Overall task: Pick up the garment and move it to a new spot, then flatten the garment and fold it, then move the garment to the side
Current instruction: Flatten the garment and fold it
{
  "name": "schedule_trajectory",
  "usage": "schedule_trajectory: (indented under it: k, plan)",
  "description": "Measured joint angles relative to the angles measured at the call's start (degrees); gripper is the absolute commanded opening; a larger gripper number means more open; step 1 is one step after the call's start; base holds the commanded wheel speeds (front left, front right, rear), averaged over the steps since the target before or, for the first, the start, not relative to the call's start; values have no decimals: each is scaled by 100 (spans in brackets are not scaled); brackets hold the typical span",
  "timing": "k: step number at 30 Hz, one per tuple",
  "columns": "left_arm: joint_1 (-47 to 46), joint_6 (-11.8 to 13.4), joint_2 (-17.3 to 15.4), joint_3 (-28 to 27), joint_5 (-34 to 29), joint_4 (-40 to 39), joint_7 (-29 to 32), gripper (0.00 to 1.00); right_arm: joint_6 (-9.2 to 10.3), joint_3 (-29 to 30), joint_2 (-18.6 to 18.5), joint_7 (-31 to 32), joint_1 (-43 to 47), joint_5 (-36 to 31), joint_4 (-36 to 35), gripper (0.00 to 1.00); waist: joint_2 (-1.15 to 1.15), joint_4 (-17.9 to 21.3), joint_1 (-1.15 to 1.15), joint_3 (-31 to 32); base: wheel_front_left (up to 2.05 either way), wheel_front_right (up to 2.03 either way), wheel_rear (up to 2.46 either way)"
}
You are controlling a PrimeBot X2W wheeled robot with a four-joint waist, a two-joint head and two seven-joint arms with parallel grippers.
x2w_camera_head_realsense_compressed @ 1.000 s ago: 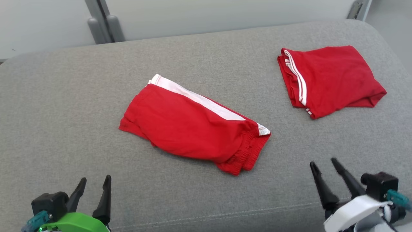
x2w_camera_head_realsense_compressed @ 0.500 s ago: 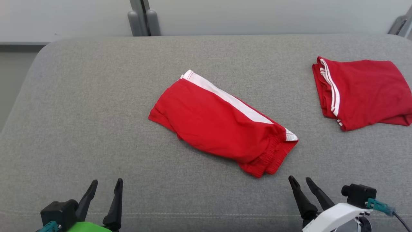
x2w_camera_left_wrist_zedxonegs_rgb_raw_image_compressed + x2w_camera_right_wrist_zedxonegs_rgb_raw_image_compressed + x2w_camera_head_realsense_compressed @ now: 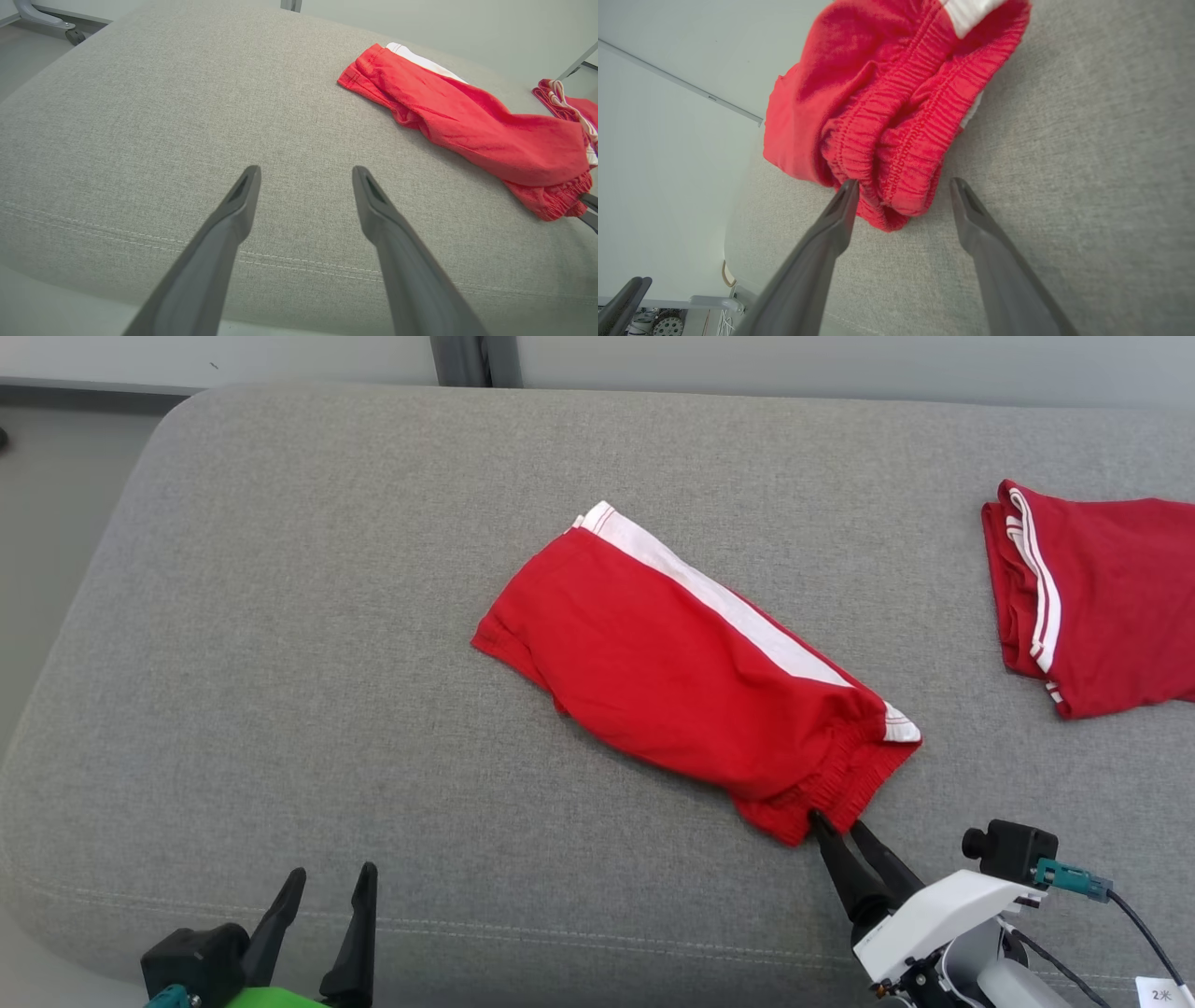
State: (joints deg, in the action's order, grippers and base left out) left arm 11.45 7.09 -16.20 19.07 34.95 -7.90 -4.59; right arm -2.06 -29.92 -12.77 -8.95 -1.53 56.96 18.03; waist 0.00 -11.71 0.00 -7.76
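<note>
Grey cushion [image 3: 280, 663] bears red shorts [image 3: 691, 681]; right tool [image 3: 836, 819] spread wide at their waistband [image 3: 840, 775], left tool [image 3: 334, 870] wide too.

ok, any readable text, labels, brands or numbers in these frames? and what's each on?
"2米": on a small white tag at the lower right corner of the head view, partly cut off by the picture's edge.
Red shorts: white side stripe, with no print or brand label showing.
Folded red garment: white stripes, with no text showing.
</note>
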Motion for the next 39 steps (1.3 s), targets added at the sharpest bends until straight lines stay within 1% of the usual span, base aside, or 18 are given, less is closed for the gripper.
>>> schedule_trajectory:
  k: [4,9,13,19,22,29,35,36,37,38,39]
  plan:
    - [62,0,43,-1,0,16,0,100,-94,31,76,31,-65,140,182,100,0,-8,0,4,0,0,0]
    - [78,0,67,9,-1,19,1,100,-159,148,214,52,-191,336,376,100,0,17,0,-19,0,0,0]
    - [76,0,78,19,-3,18,27,100,-230,326,453,68,-257,748,539,100,0,31,0,-36,0,0,0]
    - [63,0,80,36,-44,16,51,100,-347,405,717,171,-402,1117,717,100,0,35,0,-64,0,0,0]
    - [63,0,83,55,-55,16,58,100,-370,483,826,179,-464,1345,784,100,0,32,0,-72,0,0,0]
    - [63,0,94,83,-87,18,100,100,-447,593,861,304,-621,1786,903,100,0,24,0,-71,0,0,0]
    - [63,0,107,92,-91,16,102,100,-449,743,918,318,-665,2187,935,100,0,23,0,-92,0,0,0]
    - [63,0,110,97,-93,16,108,100,-449,744,918,349,-688,2241,947,97,0,25,0,-99,0,0,0]
    - [63,0,111,104,-94,16,110,100,-449,742,922,353,-724,2271,968,53,0,27,0,-107,0,0,0]
    - [63,0,115,113,-94,15,127,100,-449,737,922,355,-762,2288,988,34,0,29,0,-114,0,0,0]
    - [63,0,121,121,-94,15,152,100,-449,724,921,361,-796,2292,1010,8,0,30,0,-122,0,0,0]
